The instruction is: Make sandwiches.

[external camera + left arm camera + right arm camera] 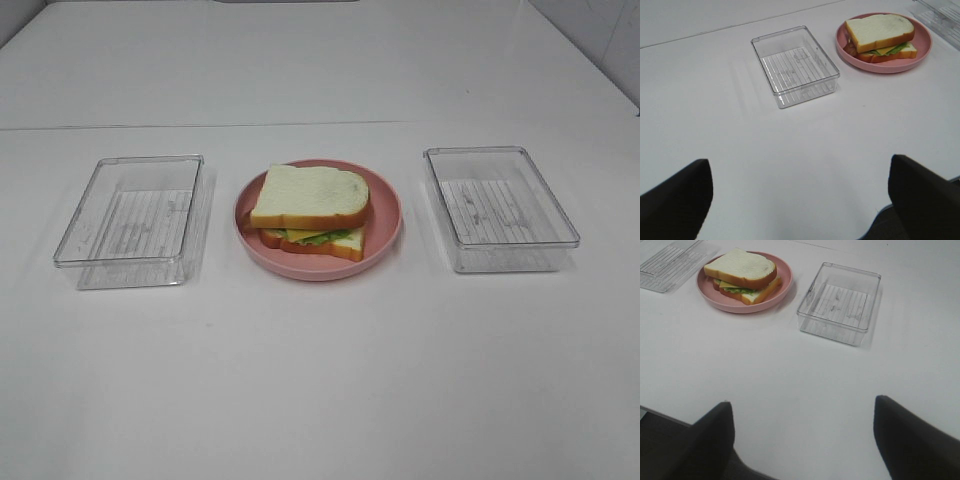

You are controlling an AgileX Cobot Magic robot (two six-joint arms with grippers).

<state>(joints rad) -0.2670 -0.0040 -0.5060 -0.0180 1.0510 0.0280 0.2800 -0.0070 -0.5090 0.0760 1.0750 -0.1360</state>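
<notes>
I see the sandwich [311,211] stacked on the pink plate [384,222], a clear tray [131,221] either side of the plate on the white surface [320,380]. My left gripper [800,200] and right gripper [802,440] gape wide, both empty, well back from the plate.

trays [130,222]: we are seeing clear, glossy plastic
plate [385,235]: looking matt pink
sandwich [312,208]: looking matt, spongy
table [320,380]: looking smooth white
</notes>
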